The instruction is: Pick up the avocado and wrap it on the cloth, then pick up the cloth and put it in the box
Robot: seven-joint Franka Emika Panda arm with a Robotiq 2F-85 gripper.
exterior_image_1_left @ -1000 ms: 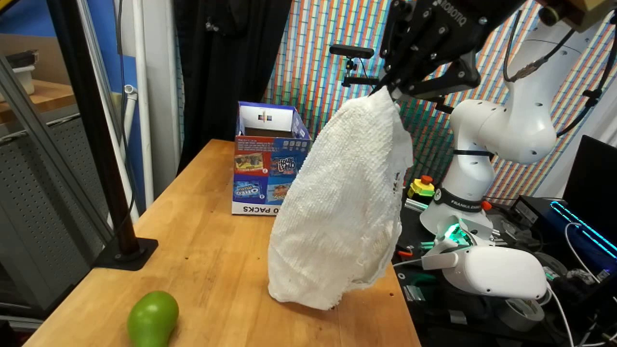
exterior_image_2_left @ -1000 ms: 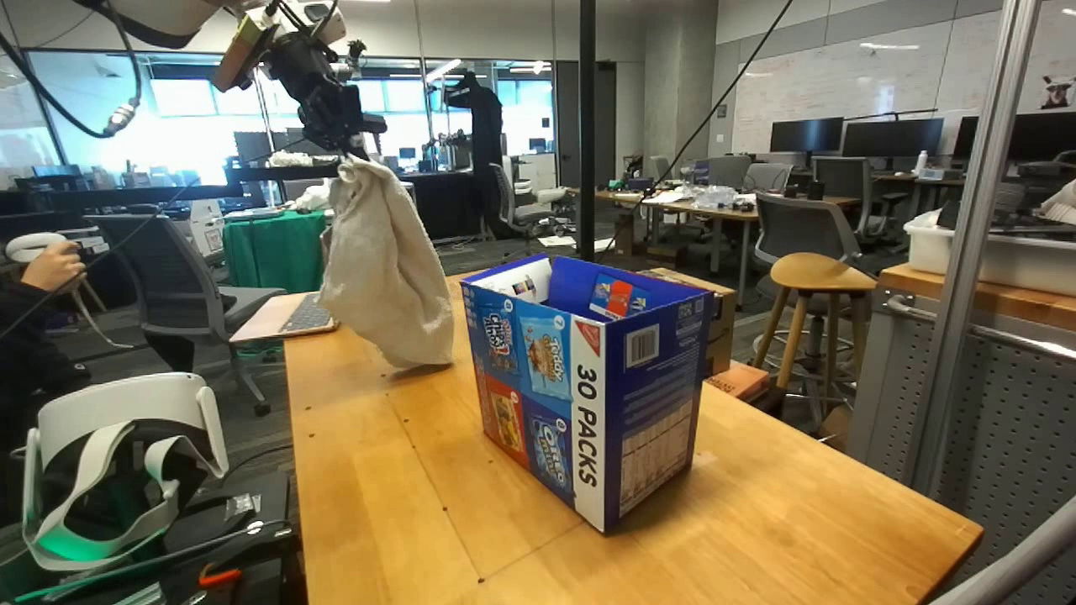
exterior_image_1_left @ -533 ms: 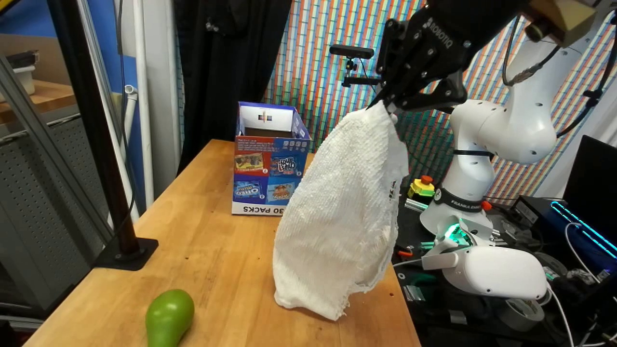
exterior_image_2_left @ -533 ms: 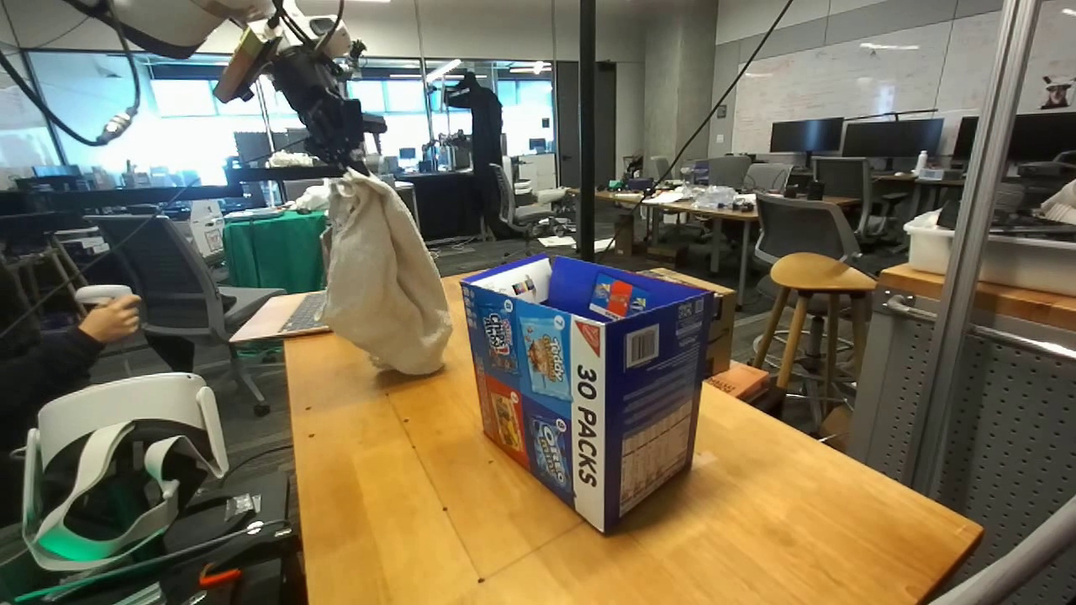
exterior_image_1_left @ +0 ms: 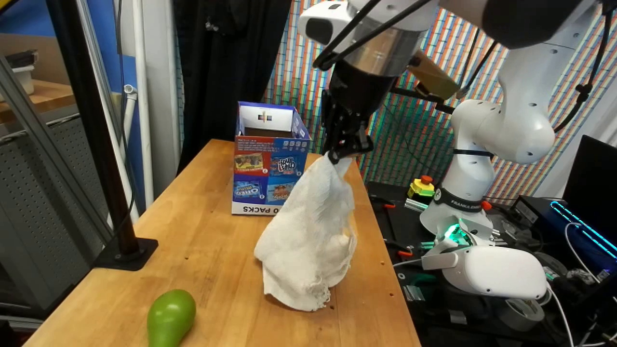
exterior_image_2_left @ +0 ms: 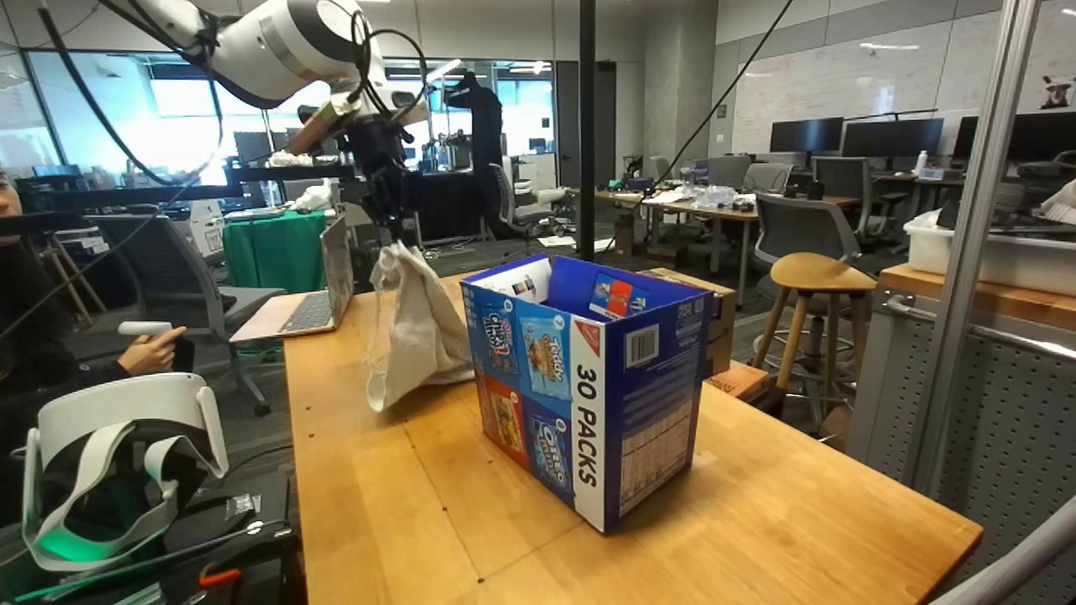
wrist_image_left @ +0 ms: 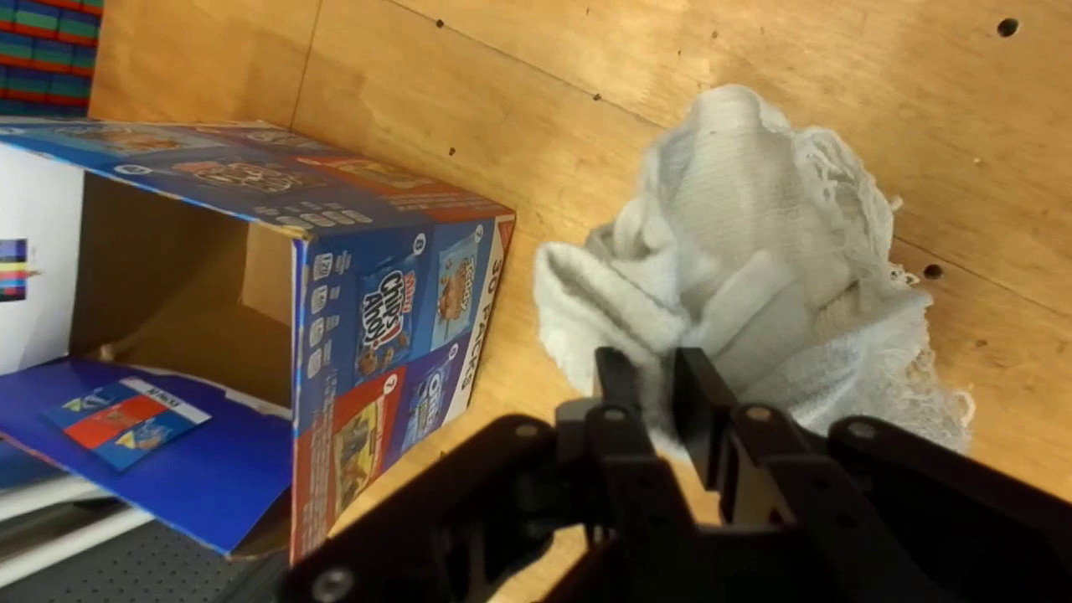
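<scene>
The green pear-shaped avocado (exterior_image_1_left: 171, 318) lies on the wooden table at the near left of an exterior view, well apart from the cloth. It is out of the wrist view. My gripper (exterior_image_1_left: 337, 155) points down and is shut on the top of the white cloth (exterior_image_1_left: 308, 241). The fingers also show in an exterior view (exterior_image_2_left: 399, 238) and the wrist view (wrist_image_left: 649, 368), with cloth pinched between them. The cloth (exterior_image_2_left: 420, 328) hangs bunched below, its lower edge at or just above the table. The open blue snack box (exterior_image_2_left: 588, 403) stands upright beside the cloth; in the wrist view the box (wrist_image_left: 394, 335) is left of the fingers.
A black post (exterior_image_1_left: 127, 253) on a flat foot stands at the table's edge. A laptop (exterior_image_2_left: 307, 315) sits at the table's far corner in an exterior view. A white headset (exterior_image_1_left: 499, 272) lies off the table. The wooden table (exterior_image_2_left: 403, 521) extends around the box.
My gripper has come down and closer to the box, turning more upright, with the cloth lowered in it. The avocado has rolled a little to the right in an exterior view.
</scene>
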